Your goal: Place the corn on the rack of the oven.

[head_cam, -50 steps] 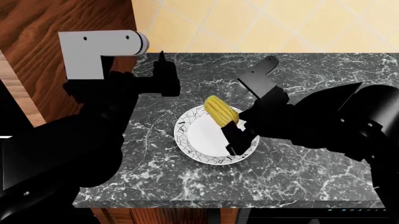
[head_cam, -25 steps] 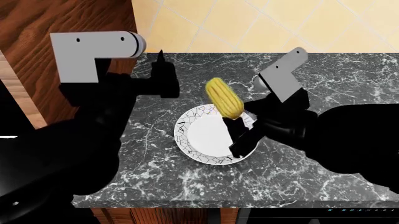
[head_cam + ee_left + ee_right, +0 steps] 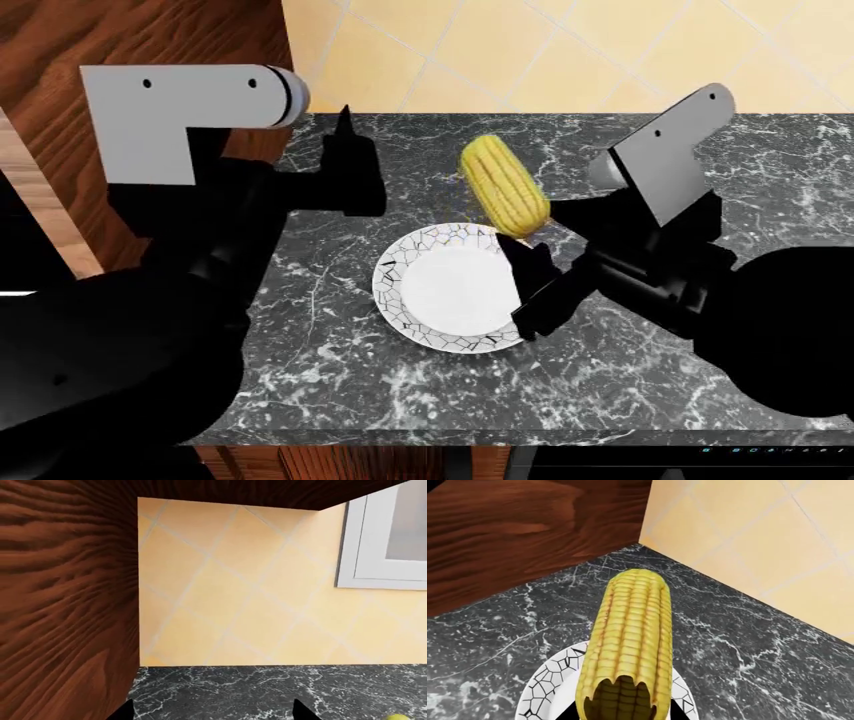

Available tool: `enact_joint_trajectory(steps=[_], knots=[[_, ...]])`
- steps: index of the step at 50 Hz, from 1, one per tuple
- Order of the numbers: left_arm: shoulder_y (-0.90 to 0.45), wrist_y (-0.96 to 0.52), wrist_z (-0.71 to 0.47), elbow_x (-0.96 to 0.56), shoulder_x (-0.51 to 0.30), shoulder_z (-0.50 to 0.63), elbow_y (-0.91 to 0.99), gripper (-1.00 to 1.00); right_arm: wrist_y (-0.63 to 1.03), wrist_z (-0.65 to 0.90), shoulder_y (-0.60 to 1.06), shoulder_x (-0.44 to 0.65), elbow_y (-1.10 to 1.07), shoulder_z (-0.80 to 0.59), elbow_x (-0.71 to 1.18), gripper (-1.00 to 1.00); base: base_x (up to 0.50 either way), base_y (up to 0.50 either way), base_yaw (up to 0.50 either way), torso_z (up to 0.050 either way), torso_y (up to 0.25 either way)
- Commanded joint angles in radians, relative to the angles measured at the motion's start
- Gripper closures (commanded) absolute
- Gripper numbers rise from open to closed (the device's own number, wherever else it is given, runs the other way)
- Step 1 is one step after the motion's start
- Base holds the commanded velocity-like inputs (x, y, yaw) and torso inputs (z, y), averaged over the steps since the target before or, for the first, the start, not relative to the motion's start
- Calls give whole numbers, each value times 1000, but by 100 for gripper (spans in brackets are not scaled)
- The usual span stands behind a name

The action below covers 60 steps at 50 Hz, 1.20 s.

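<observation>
While the right gripper (image 3: 523, 243) is clamping the corn (image 3: 505, 185) at frame centre, clear above the white plate (image 3: 454, 290), the left gripper (image 3: 343, 150) is hovering upper left, jaws empty, opening unclear.

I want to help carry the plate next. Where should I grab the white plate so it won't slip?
Take the plate by its raised rim on the near edge, coming in low from the counter's front. It lies flat, so only the thin rim gives the fingers something to pinch. The far-right side is probably crowded: the right gripper holds the corn just above it.
</observation>
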Motion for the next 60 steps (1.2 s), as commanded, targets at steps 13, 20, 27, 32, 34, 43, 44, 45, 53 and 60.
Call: enact_joint_trajectory(steps=[13,20,27,32,34,43,44,45,53,60], knots=[[-39,-37,-98,-121,-22,-17,36,-100,16,89,11,49,-64,39,112,100,0,0,0,0,0],[-53,-43,-121,-154,-20,-15,29,-100,23,101,21,58,-64,40,136,100,0,0,0,0,1],[-67,-50,-145,-180,-26,-12,35,-100,30,111,31,61,-66,35,149,100,-69,0,0,0,0],[-61,-45,-146,-182,-29,-13,43,-100,25,109,19,66,-74,33,145,100,-232,0,0,0,0],[-59,-43,-143,-179,-31,-13,43,-100,23,108,16,68,-75,33,143,100,-283,0,0,0,0],[-66,-31,-89,-125,-44,-8,14,-100,12,92,22,68,-69,36,122,100,-303,0,0,0,0],[-66,-31,-88,-125,-45,-8,13,-100,11,93,22,69,-69,37,121,100,-297,0,0,0,0],[-67,-30,-87,-123,-45,-8,12,-100,11,93,22,70,-69,37,122,100,-301,0,0,0,0],[-68,-25,-86,-120,-46,-5,9,-100,8,101,23,78,-74,41,133,100,-295,0,0,0,0],[-78,-24,-84,-117,-48,-2,2,-100,6,97,26,76,-70,37,125,100,-296,0,0,0,0]])
